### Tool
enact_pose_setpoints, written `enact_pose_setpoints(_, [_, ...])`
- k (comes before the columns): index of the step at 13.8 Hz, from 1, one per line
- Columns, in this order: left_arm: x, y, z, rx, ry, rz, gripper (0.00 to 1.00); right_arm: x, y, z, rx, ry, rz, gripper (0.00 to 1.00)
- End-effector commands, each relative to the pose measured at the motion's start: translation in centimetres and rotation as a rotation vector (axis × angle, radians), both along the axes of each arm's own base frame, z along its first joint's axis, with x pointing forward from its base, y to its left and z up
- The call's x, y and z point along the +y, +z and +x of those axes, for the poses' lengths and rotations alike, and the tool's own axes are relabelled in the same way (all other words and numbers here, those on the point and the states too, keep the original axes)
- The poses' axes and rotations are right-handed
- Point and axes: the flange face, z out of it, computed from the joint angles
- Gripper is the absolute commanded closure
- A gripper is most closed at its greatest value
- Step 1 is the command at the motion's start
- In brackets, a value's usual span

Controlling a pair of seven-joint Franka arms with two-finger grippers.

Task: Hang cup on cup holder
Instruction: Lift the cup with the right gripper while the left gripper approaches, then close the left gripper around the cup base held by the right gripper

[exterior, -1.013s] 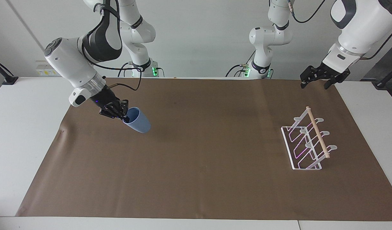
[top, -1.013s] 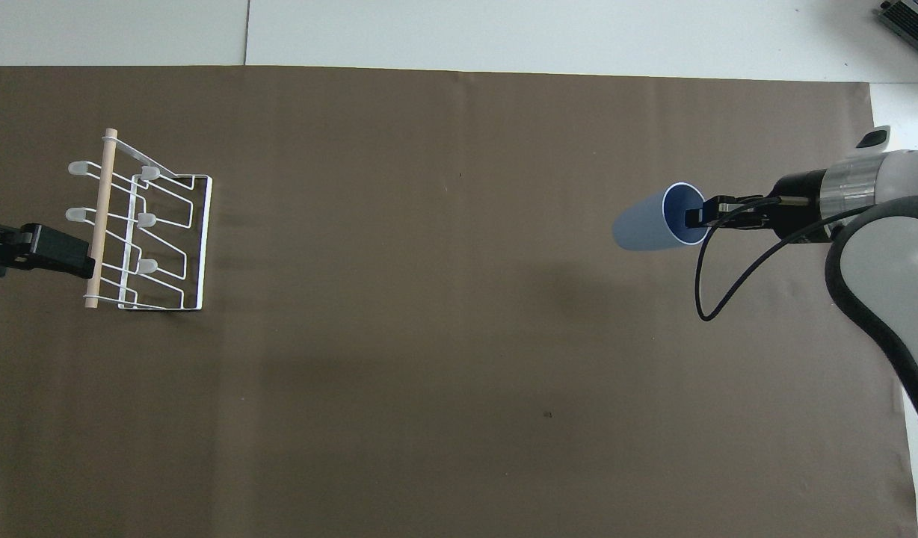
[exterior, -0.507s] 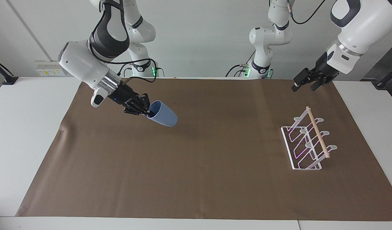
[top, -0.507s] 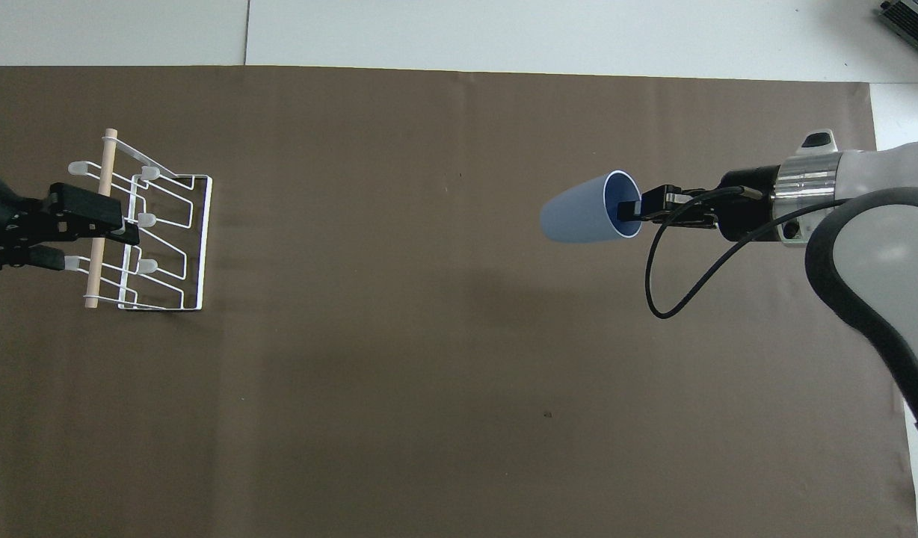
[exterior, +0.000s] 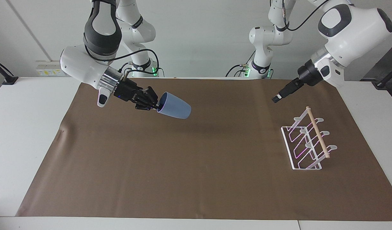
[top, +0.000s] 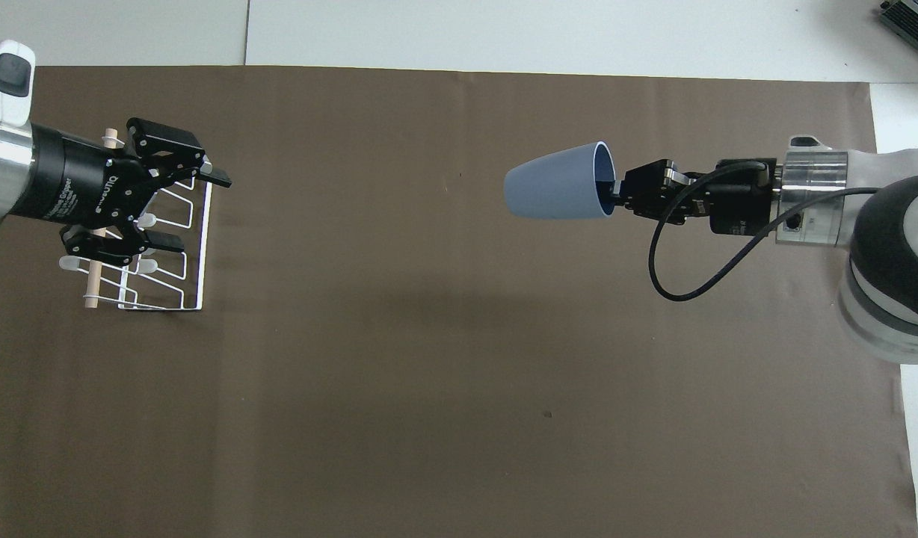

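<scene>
My right gripper is shut on the rim of the pale blue cup. The cup hangs on its side in the air over the brown mat, its base pointing toward the left arm's end. The white wire cup holder, topped by a wooden dowel, stands on the mat at the left arm's end. My left gripper is open and empty, raised above the cup holder and apart from it in the facing view.
The brown mat covers most of the white table. The stretch of mat between the cup and the cup holder holds nothing.
My right gripper has lifted the cup and carried it toward the cup holder, tipping it further onto its side. My left gripper has swung in over the cup holder, still open.
</scene>
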Motion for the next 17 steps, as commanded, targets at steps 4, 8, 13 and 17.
enact_pose_setpoints(4, [-5.4, -1.1, 3.2, 0.145, 0.351, -0.152, 0.00, 1.0, 0.4, -0.1, 0.127, -0.047, 0.245, 1.00])
enact_pose_setpoints(8, [-9.1, -0.3, 3.8, 0.158, 0.515, -0.215, 0.00, 2.9, -0.6, 0.0, 0.218, -0.078, 0.338, 1.00])
enact_pose_setpoints(13, [-15.6, -0.2, 1.3, 0.266, 0.568, -0.211, 0.00, 6.6, -1.5, -0.5, 0.330, -0.135, 0.410, 1.00])
enact_pose_setpoints(17, [-16.9, 0.7, 1.4, 0.209, 0.660, -0.240, 0.00, 7.7, -2.4, -0.7, 0.391, -0.148, 0.450, 1.00])
